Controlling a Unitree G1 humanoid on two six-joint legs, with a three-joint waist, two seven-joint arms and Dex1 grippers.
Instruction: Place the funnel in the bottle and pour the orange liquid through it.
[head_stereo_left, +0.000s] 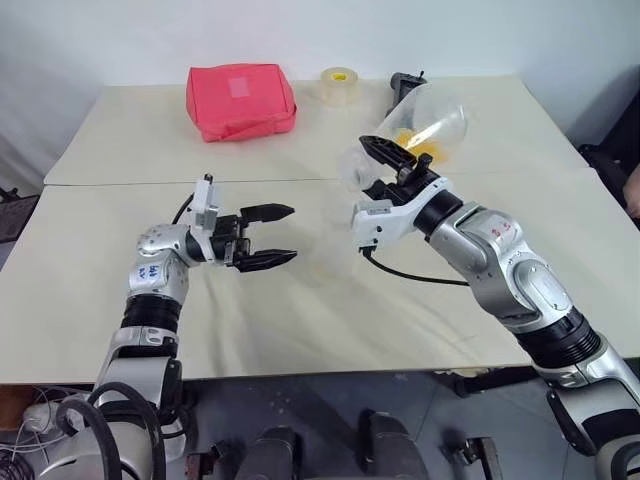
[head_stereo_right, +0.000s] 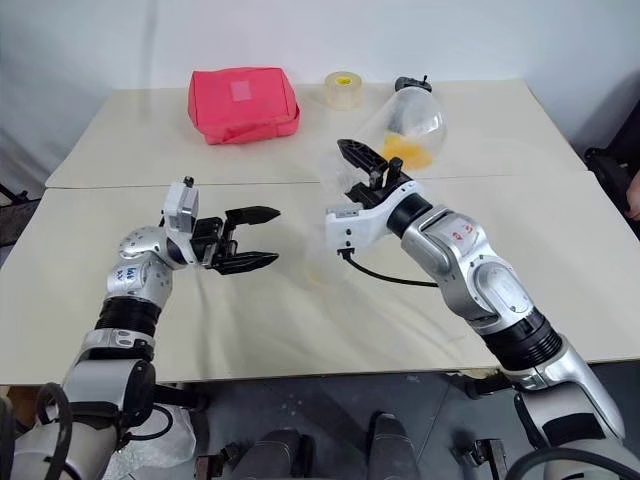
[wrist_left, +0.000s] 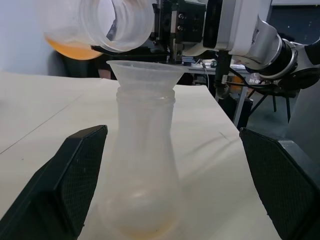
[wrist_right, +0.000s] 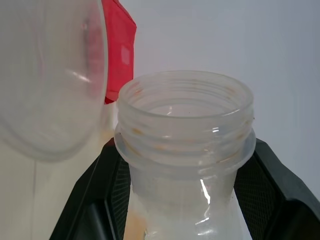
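Note:
The clear cone-shaped bottle (wrist_left: 145, 165) stands upright on the table with the clear funnel (wrist_left: 145, 75) seated in its neck and a faint orange trace at its bottom. My left gripper (head_stereo_left: 290, 234) is open, and its fingers (wrist_left: 75, 175) stand apart, short of the bottle, without touching it. My right gripper (head_stereo_left: 388, 160) is shut on the neck of a larger clear flask (wrist_right: 185, 130). The flask is tipped on its side, its mouth (wrist_left: 120, 25) close above the funnel. The orange liquid (head_stereo_left: 418, 140) pools in the flask's belly, and I see none flowing.
A red pouch (head_stereo_left: 240, 100) and a yellow-cored tape roll (head_stereo_left: 340, 85) lie at the back of the table. A black object (head_stereo_left: 405, 82) sits behind the flask. A black cable (head_stereo_left: 410, 272) trails under my right wrist. A person's hand (head_stereo_left: 632, 190) shows at the right edge.

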